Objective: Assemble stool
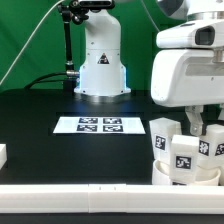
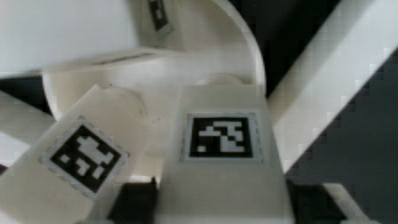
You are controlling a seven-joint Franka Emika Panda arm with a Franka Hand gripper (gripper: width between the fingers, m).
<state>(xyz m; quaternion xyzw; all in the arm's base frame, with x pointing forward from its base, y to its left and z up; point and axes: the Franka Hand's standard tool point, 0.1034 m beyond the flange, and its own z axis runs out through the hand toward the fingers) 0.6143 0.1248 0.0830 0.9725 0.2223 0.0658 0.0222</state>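
Observation:
The round white seat (image 1: pixel 183 178) lies at the exterior view's right, near the front rail. Several stubby white legs with black-and-white tags stand on it, one of them (image 1: pixel 185 152) under my gripper (image 1: pixel 196 124). In the wrist view my gripper (image 2: pixel 226 203) is shut on a tagged leg (image 2: pixel 224 135), with a dark pad (image 2: pixel 166 203) pressed against each of its sides. A second tagged leg (image 2: pixel 80 155) leans beside it. The seat's curved rim (image 2: pixel 228 55) runs behind them. A third leg (image 2: pixel 153 14) shows at the picture's edge.
The marker board (image 1: pixel 100 125) lies mid-table in front of the robot base (image 1: pixel 100 60). A long white border rail (image 1: pixel 70 190) runs along the front edge. A small white part (image 1: pixel 3 155) sits at the exterior view's far left.

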